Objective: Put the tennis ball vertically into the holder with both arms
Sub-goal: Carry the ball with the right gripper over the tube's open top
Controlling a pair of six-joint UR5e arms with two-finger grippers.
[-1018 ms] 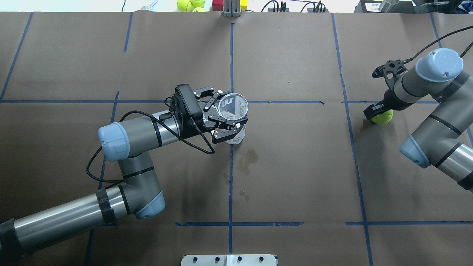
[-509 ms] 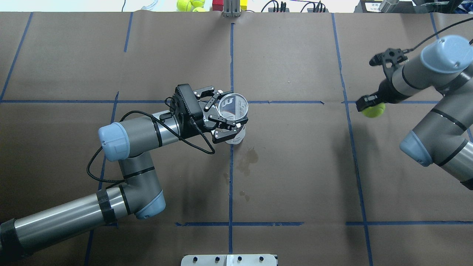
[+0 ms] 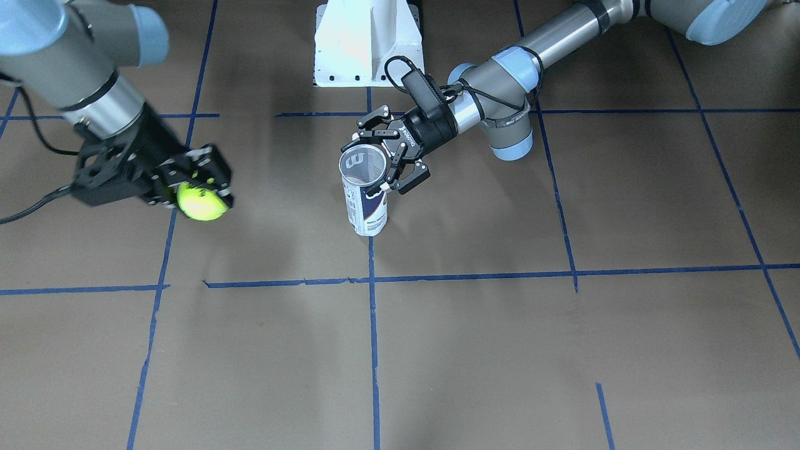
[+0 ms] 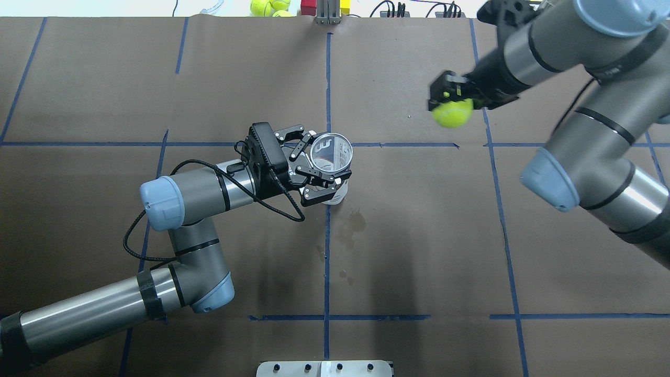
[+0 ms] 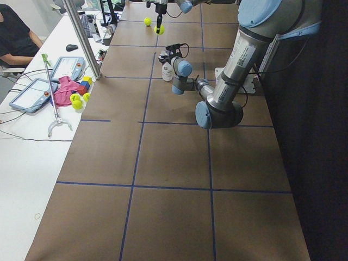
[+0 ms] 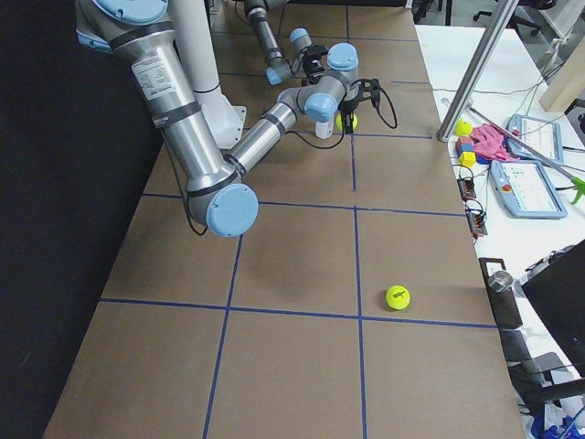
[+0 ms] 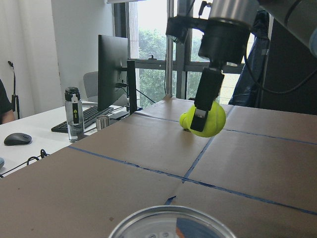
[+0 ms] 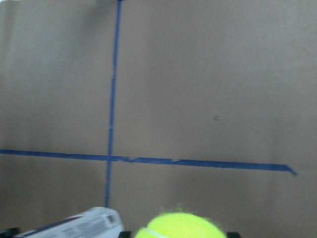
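Note:
The clear holder stands upright near the table's centre, mouth open upward; it also shows in the front view. My left gripper is shut around its upper part from the side, also seen in the front view. My right gripper is shut on the neon tennis ball and holds it in the air, apart from the holder, to its right and farther back. The left wrist view shows the ball clamped above the table beyond the holder's rim. The right wrist view shows the ball beside the holder.
A second tennis ball lies on the table near the robot's right end. More balls and coloured blocks lie beyond the far edge. The white pedestal base stands at the robot's side. A stain marks the paper near the holder.
My right gripper has lifted the tennis ball off the table and carried it left and farther back, toward the holder. The left gripper and holder have stayed put.

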